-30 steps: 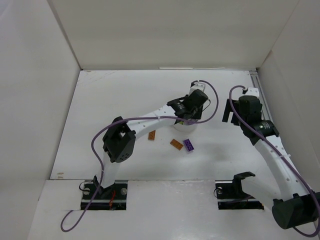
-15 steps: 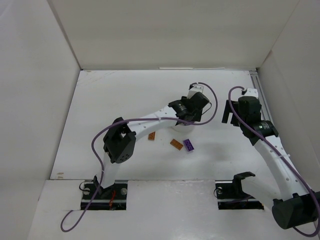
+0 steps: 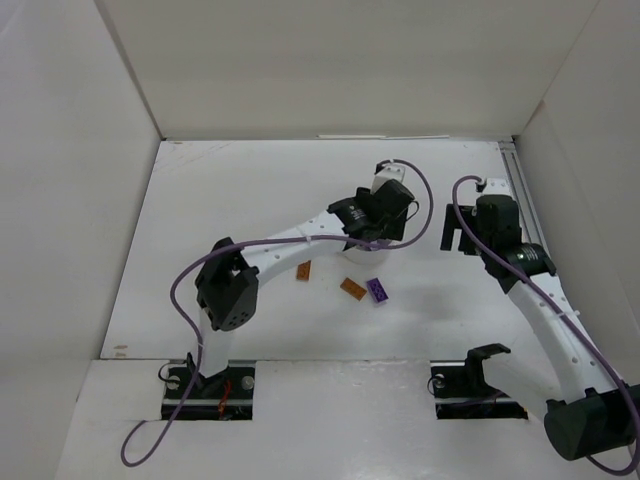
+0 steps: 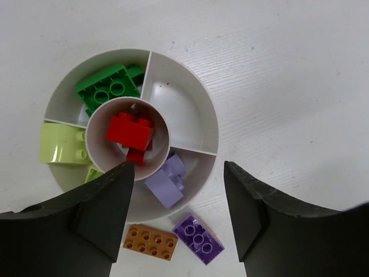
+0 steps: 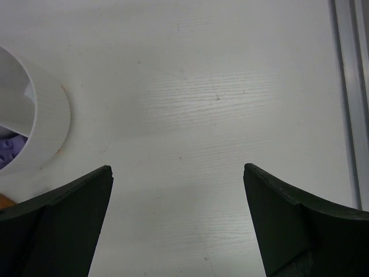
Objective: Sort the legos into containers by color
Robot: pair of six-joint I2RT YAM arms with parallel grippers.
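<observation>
Seen from the left wrist, the round white tub (image 4: 199,98) holds a green brick (image 4: 109,89), a yellow-green piece (image 4: 62,144), red bricks (image 4: 130,130) in its central circle and a pale purple brick (image 4: 167,182) in a near wedge. My left gripper (image 4: 177,167) hangs open above the tub's near side, holding nothing. An orange-brown plate (image 4: 150,242) and a purple plate (image 4: 198,238) lie on the table just outside the rim. From above, my left gripper (image 3: 375,225) hides most of the tub. My right gripper (image 5: 177,168) is open over bare table to the tub's right.
A second orange-brown brick (image 3: 305,272) lies left of the orange-brown plate (image 3: 352,289) and the purple plate (image 3: 378,290). A metal rail (image 5: 346,86) runs along the table's right edge. White walls enclose the table on three sides.
The left gripper's jaws have spread apart over the tub, and the left arm's elbow has swung a little to the left. The right arm has barely moved.
</observation>
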